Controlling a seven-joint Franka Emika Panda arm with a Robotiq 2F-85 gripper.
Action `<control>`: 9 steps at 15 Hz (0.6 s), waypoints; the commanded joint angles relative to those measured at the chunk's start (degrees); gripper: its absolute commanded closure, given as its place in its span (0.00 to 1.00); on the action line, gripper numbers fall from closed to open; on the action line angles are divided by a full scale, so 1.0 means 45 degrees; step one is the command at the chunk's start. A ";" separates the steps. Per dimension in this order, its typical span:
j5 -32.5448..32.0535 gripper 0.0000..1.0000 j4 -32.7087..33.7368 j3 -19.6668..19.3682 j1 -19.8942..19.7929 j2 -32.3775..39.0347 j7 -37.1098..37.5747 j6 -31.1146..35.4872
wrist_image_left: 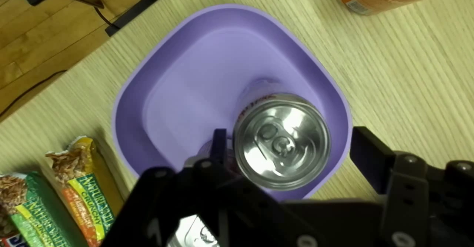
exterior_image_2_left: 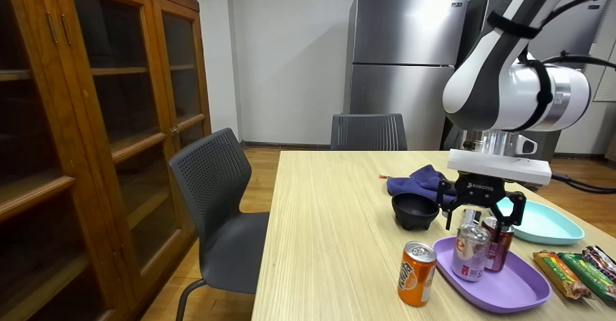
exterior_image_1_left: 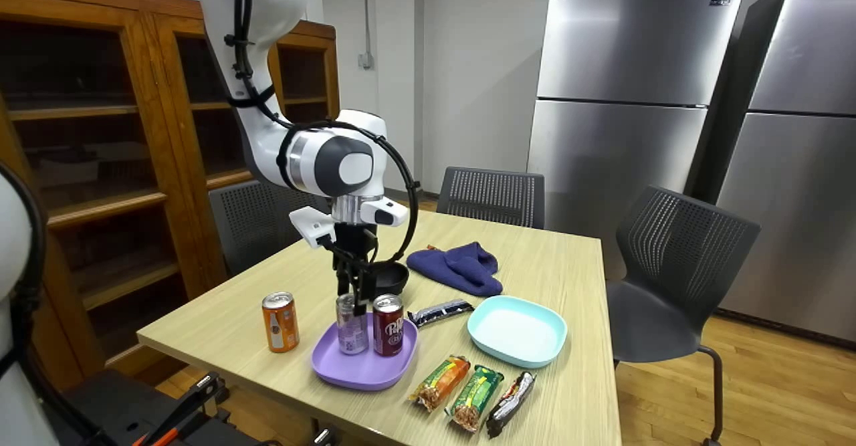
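My gripper [exterior_image_2_left: 474, 227] is open, pointing down over the purple plate [exterior_image_2_left: 515, 298]. In the wrist view its fingers [wrist_image_left: 291, 149] stand on either side of the lid of a pale silver can [wrist_image_left: 283, 143], with a gap on the right side. This can stands upright on the plate in both exterior views [exterior_image_1_left: 352, 333] [exterior_image_2_left: 468, 259]. A dark red Dr Pepper can [exterior_image_1_left: 388, 333] stands upright close beside it; the left finger mostly hides this can in the wrist view [wrist_image_left: 196, 234]. An orange Fanta can [exterior_image_2_left: 417, 277] stands upright on the table, off the plate.
A black bowl [exterior_image_2_left: 415, 210] and a dark blue cloth [exterior_image_1_left: 461, 269] lie behind the plate. A black-wrapped bar [exterior_image_1_left: 440, 312] lies near a light teal plate [exterior_image_1_left: 517, 329]. Several wrapped snack bars [exterior_image_1_left: 476, 396] lie by the table edge. Chairs [exterior_image_1_left: 675, 279] stand around the table.
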 commanded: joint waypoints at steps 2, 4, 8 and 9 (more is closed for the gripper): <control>0.0028 0.00 -0.0169 -0.0002 0.0009 -0.0592 0.0050 -0.0277; 0.0067 0.00 -0.0416 0.0052 0.0084 -0.1000 0.0166 -0.0228; 0.0119 0.00 -0.1094 0.0323 0.0360 -0.1993 0.0439 -0.0283; 0.0086 0.00 -0.1293 0.0423 0.0453 -0.2239 0.0552 -0.0266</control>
